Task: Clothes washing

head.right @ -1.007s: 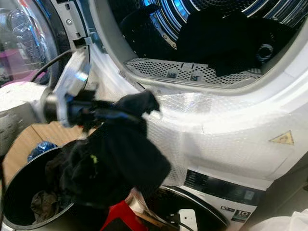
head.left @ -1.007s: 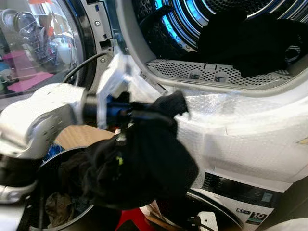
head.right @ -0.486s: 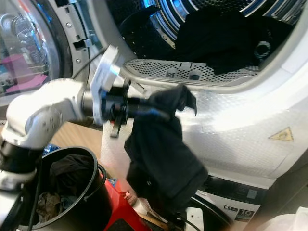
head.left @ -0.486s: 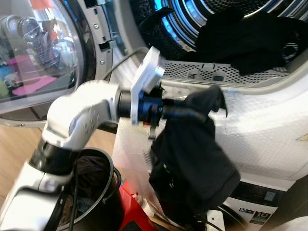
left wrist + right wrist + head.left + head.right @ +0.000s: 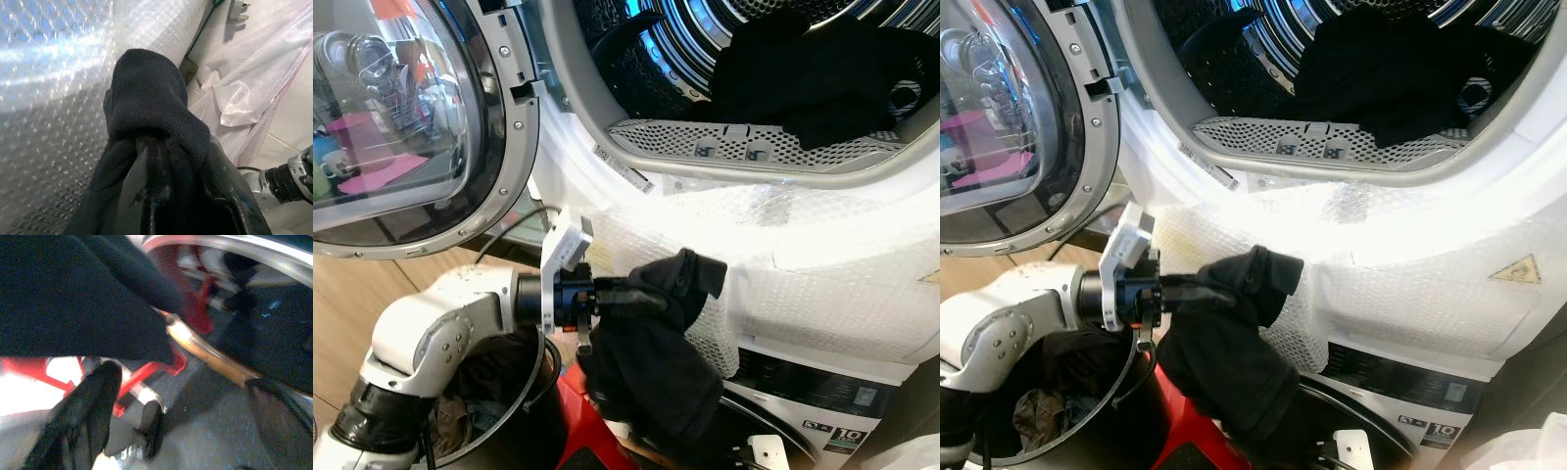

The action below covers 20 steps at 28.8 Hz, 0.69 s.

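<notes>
Two machines stand stacked: one white dryer wrapped in bubble film [image 5: 822, 264] above the left gripper [image 5: 641, 297], and one white washing machine with a dark control panel [image 5: 803, 392] below and beyond it. One black knit garment [image 5: 656, 362] hangs clamped in that gripper, and one heap of black clothes [image 5: 813, 69] lies in the drum up above it. One round glass-fronted dryer door [image 5: 401, 127] stands swung open above the arm. One black round laundry bucket [image 5: 504, 416] sits under the wrist. One white power plug [image 5: 766, 452] lies low beyond the hanging cloth. One yellow triangular warning sticker [image 5: 1516, 270] is on the film, far from the gripper.
</notes>
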Available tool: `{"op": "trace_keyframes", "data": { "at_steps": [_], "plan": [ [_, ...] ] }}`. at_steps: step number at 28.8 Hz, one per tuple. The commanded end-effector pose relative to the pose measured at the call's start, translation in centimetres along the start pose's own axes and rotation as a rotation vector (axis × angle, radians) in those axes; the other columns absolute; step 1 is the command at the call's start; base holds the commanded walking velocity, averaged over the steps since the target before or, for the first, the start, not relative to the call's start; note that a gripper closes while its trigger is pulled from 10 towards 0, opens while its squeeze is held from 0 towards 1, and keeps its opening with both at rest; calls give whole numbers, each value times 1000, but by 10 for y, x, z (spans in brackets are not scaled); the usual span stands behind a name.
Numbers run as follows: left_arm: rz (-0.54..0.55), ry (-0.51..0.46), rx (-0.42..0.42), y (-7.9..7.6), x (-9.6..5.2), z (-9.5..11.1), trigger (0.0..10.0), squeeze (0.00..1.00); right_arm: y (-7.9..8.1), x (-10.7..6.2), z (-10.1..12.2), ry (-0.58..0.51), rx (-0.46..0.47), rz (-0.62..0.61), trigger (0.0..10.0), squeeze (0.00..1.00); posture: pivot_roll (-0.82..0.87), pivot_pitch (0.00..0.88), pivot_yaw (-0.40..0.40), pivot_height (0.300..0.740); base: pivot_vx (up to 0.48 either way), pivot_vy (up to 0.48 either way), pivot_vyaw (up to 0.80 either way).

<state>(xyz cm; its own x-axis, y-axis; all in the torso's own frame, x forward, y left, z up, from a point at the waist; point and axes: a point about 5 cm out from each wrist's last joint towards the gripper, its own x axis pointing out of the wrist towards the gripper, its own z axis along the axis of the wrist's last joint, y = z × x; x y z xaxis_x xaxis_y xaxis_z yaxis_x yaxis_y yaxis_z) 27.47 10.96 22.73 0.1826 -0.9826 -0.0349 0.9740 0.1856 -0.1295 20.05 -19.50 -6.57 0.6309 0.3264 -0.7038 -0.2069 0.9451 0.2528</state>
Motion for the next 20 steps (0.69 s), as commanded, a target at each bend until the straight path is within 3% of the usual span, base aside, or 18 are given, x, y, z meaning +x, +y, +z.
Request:
{"op": "trace_keyframes", "data": {
  "at_steps": [1, 2, 4, 5, 7, 8, 10, 13, 15, 17, 20],
  "plan": [
    [12, -10, 28, -2, -2, 4, 0, 0, -3, -5, -3, 20, -56, 64, 10000, 882, -4, 0, 185, 740, 0, 0, 0],
    [9, -9, 23, -3, -1, 3, 0, 0, -10, -10, -3, 17, -64, 83, 10000, 1000, -9, 0, 186, 740, 0, 0, 0],
    [7, -3, 16, -4, -1, 1, 0, 0, -23, -20, 3, -31, -36, 100, 10000, 1000, -11, 0, 187, 740, 0, 0, 0],
    [9, 1, 15, -5, -2, 1, 0, 0, -30, -27, 11, -111, -16, 135, 10000, 1000, -8, 0, 190, 740, 0, 0, 0],
    [10, 0, 15, -5, -2, 1, 0, 0, -31, -28, 13, -125, -17, 143, 10000, 1000, -8, 0, 190, 740, 0, 0, 0],
    [9, 2, 14, -6, -3, 2, 0, 0, -32, -31, 18, -181, -37, 152, 10000, 1000, -3, 0, 200, 740, 0, 0, 0],
    [18, 13, 11, -9, -5, 1, 0, 0, -33, -40, 37, -394, -85, 179, 10000, 1000, 7, 0, 206, 740, 0, 0, 0],
    [32, 16, 3, -10, -8, 0, 0, 0, -30, -43, 52, -536, -28, 232, 10000, 1000, 13, 0, 204, 740, 0, 0, 0],
    [40, 14, -4, -11, -9, -1, 0, 0, -17, -47, 62, -645, 9, 391, 10000, 1000, 15, 0, 204, 740, 0, 0, 0],
    [44, 15, -6, -11, -8, -1, 0, 0, -10, -49, 60, -648, -16, 458, 10000, 1000, 15, 0, 204, 740, 0, 0, 0],
    [46, 12, -10, -11, -6, -2, 0, 0, -5, -51, 46, -556, -94, 516, 10000, 1000, 10, 0, 206, 740, 0, 0, 0]
  ]
}}
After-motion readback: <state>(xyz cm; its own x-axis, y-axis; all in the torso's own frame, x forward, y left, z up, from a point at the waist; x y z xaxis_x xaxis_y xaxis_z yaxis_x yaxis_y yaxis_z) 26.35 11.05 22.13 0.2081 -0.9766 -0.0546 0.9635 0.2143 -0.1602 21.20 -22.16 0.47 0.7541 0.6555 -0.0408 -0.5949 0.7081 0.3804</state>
